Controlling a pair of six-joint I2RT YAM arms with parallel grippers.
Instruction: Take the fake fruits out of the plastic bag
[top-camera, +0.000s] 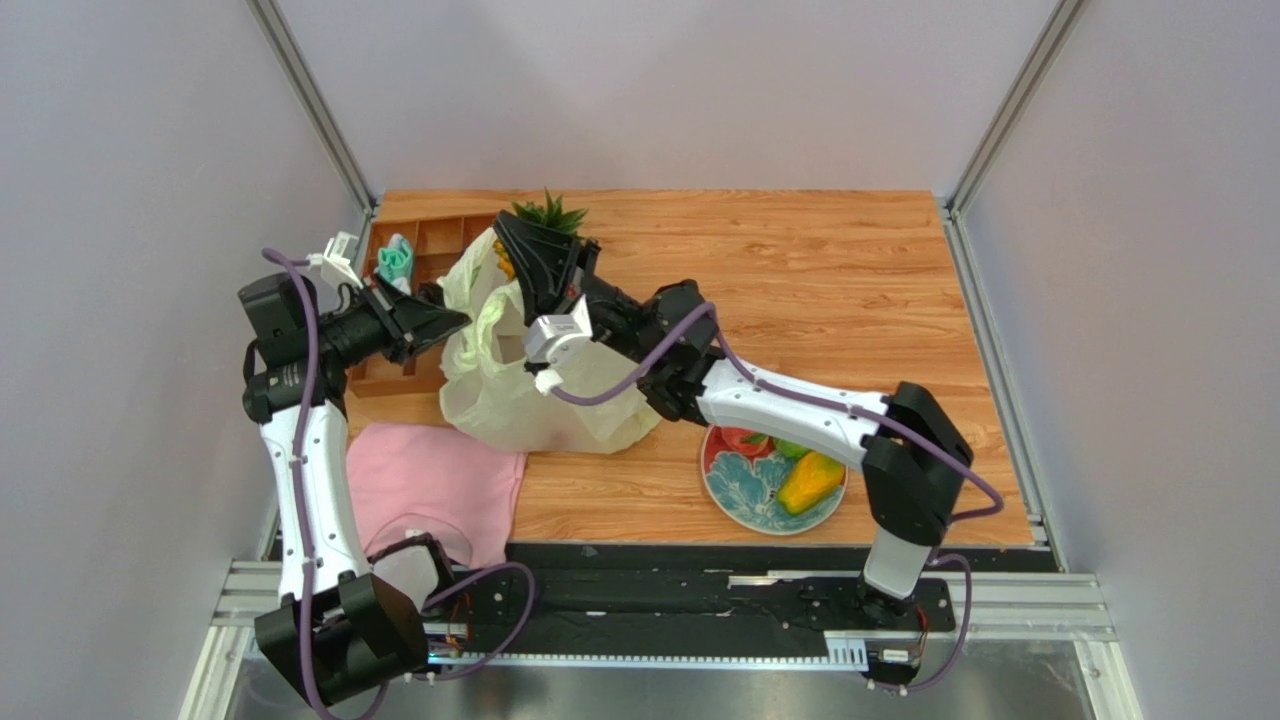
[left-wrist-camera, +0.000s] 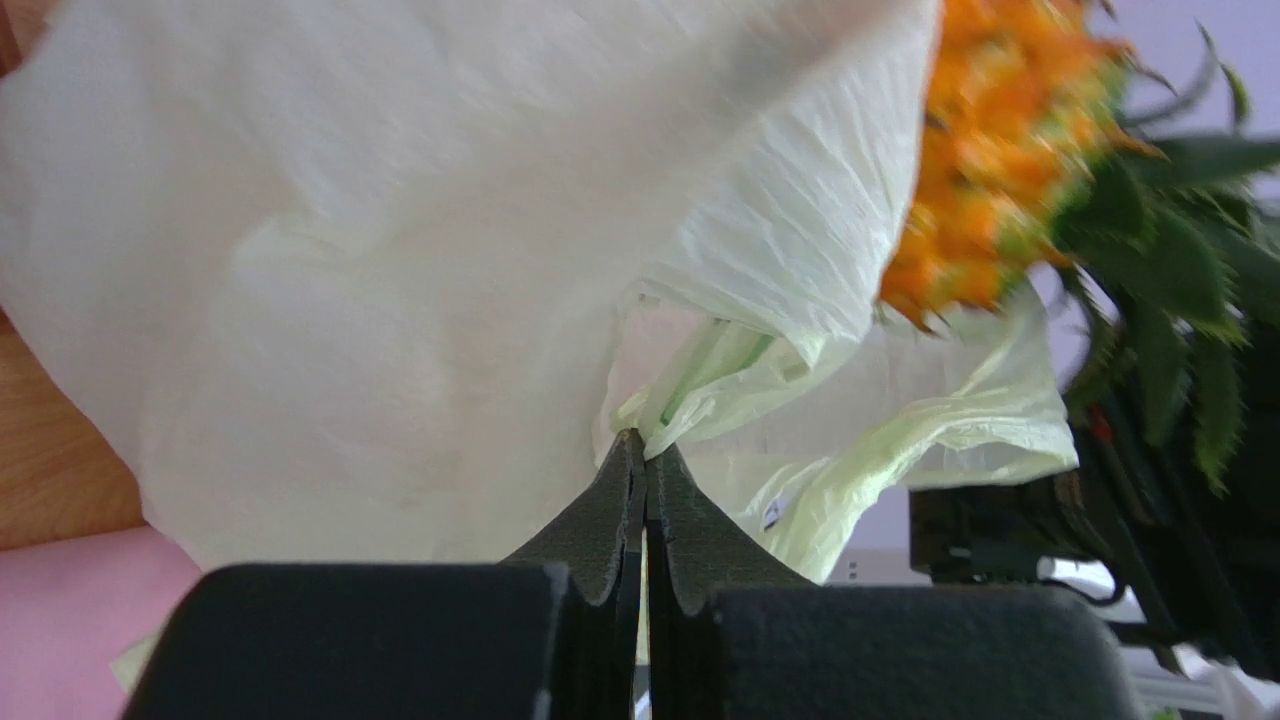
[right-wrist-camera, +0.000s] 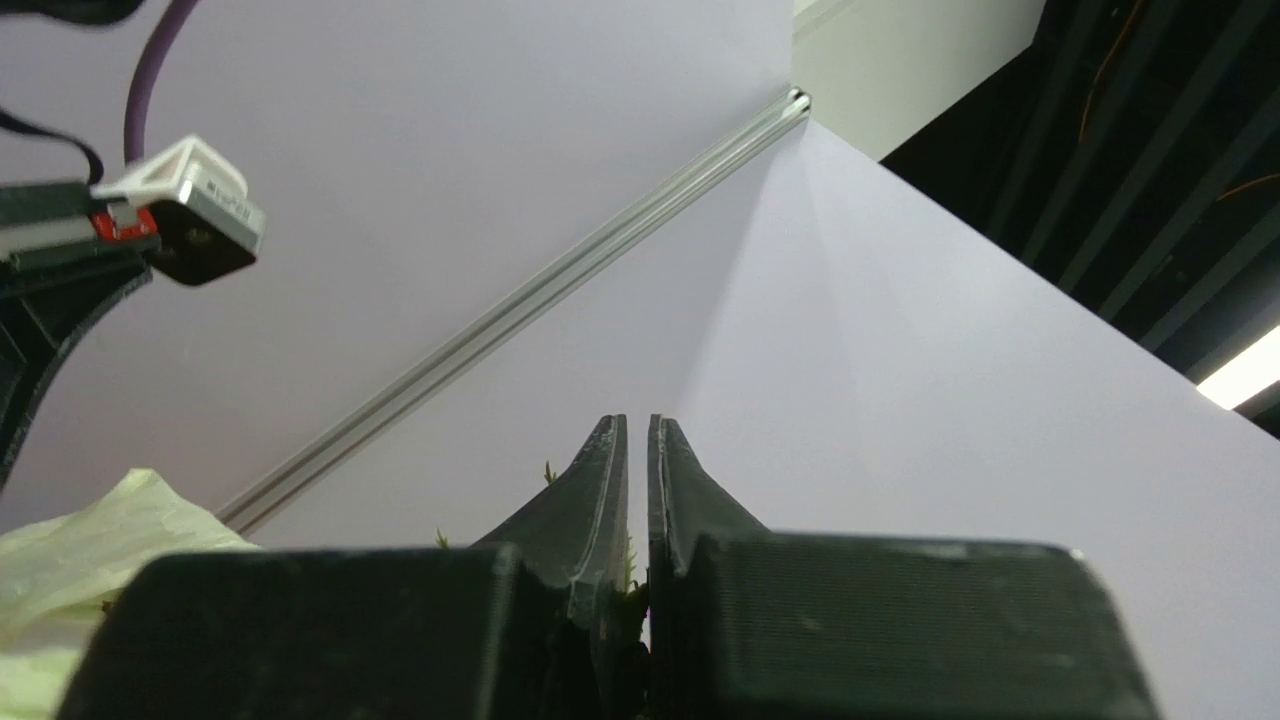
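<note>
the desk (top-camera: 842, 285) carries the plastic bag (top-camera: 519, 398) toward its far left corner, slumped, with its mouth held up. judged thin, soft and slippery: it will crumple and follow anything drawn out, so it wants pinning by a gathered fold near the mouth. the plate (top-camera: 732, 483) sits at the near edge, right of centre, with three fake fruits (top-camera: 809, 480) on it. the pineapple (left-wrist-camera: 984, 165) hangs above the bag's mouth, its orange body showing beside the raised film; whether any part is inside cannot be told. judged light, rigid and glossy on the body, so the crown gives the surest hold. the left gripper (left-wrist-camera: 646, 450) is closed tight, its fingers pinching a twisted fold of bag. the right gripper (right-wrist-camera: 637, 438) is almost closed, with a thin slit between the fingers and green leaf tips caught in it: it has the pineapple by the crown.
</note>
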